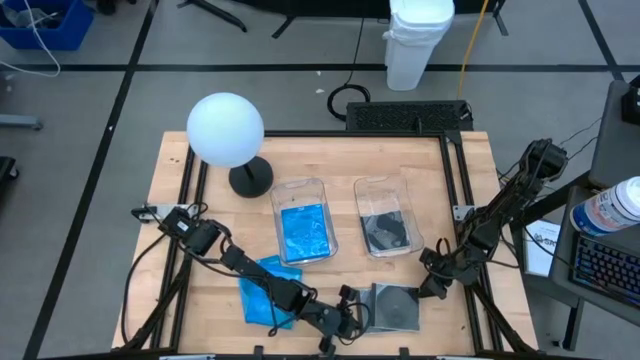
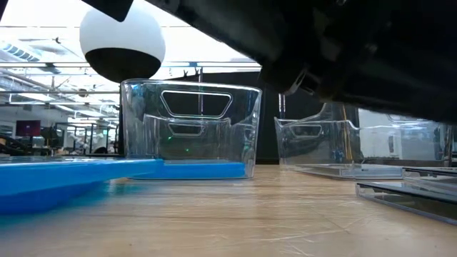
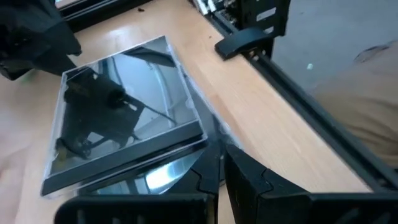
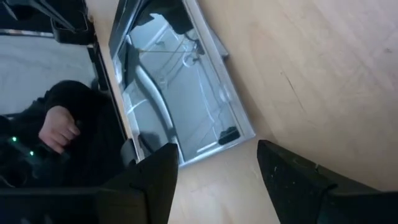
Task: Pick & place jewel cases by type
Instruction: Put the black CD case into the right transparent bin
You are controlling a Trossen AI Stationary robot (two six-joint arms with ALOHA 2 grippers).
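Note:
Two dark jewel cases (image 1: 395, 305) lie stacked flat on the table near its front edge. The upper case (image 3: 168, 171) shows a round shape. My left gripper (image 3: 222, 167) is shut at the stack's left corner (image 3: 208, 142). My right gripper (image 4: 217, 163) stands open at the stack's right side, where a corner of a case (image 4: 239, 134) lies just ahead of the gap. Blue jewel cases (image 1: 265, 290) lie on the table under my left arm. More blue ones lie in the left bin (image 1: 303, 235), and dark ones in the right bin (image 1: 385, 228). My left gripper has its shut fingertips (image 3: 208, 168) right at the corner of the lower dark case (image 3: 186, 168), coming in slanting down from the table's left. I cannot tell whether they touch it. The cases lie flat on the table.
A lamp with a white globe (image 1: 225, 128) stands on its dark base (image 1: 250, 178) at the table's far left. Black frame rails (image 3: 298, 93) run along the table's edges. Bare wood (image 1: 440, 180) lies to the right of the bins.

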